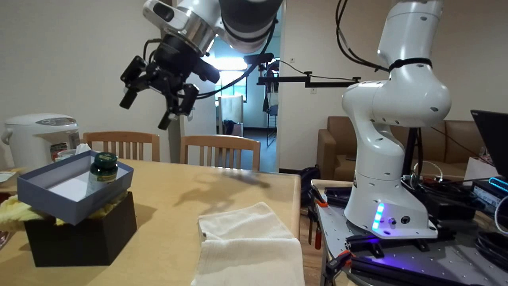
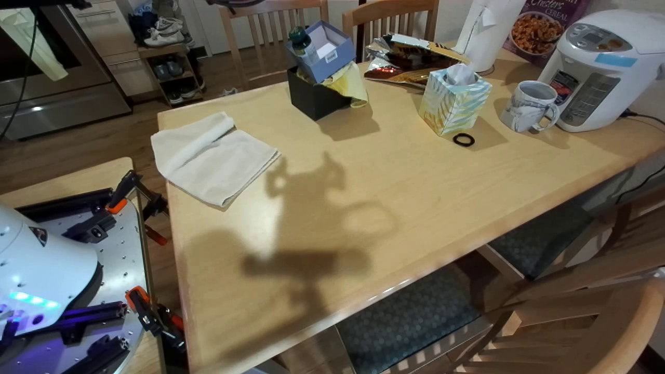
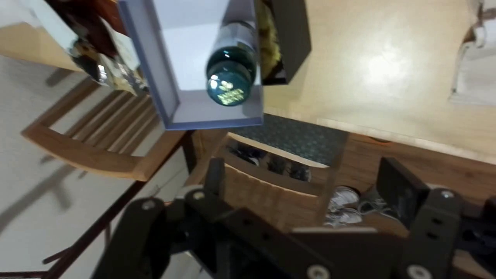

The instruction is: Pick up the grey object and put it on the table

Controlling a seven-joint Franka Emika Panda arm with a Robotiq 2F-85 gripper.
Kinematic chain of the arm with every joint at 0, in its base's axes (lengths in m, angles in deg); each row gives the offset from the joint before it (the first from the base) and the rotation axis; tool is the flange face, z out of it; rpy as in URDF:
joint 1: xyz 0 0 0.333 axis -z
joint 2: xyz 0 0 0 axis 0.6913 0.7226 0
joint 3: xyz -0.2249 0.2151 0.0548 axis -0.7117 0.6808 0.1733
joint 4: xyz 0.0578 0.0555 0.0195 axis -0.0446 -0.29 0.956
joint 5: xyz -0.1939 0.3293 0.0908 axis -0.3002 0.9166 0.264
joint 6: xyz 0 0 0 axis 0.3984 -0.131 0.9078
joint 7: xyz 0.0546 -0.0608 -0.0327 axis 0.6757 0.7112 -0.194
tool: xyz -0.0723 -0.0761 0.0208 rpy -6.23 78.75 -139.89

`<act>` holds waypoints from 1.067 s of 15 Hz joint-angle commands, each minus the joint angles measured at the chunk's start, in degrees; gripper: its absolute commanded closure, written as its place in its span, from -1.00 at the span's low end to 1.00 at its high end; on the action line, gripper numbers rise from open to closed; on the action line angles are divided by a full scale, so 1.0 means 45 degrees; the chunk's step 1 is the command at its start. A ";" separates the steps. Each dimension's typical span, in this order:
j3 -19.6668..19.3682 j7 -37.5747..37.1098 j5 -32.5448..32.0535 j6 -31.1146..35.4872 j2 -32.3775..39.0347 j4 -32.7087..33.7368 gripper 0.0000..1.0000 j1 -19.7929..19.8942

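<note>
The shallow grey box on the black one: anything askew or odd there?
Yes. The shallow grey box sits tilted on the black box, overhanging it, yellow cloth bulging between them. With a green-capped bottle inside, it looks precarious.

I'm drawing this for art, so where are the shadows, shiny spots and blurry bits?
In both exterior views, a robot-shaped shadow lies on the table; in an exterior view, the window glares white; in the wrist view, a glare patch shines on the table, the green bottle cap glints, and the gripper looks a little blurry.
</note>
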 commanded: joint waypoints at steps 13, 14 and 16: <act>0.3148 0.0747 -0.2511 -0.3290 0.1510 0.1886 -1.00 0.4208; 0.3222 0.0605 -0.2947 -0.3309 0.1625 0.1920 -1.00 0.4386; 0.3367 0.0128 -0.3742 -0.3519 0.1923 0.2087 -1.00 0.4666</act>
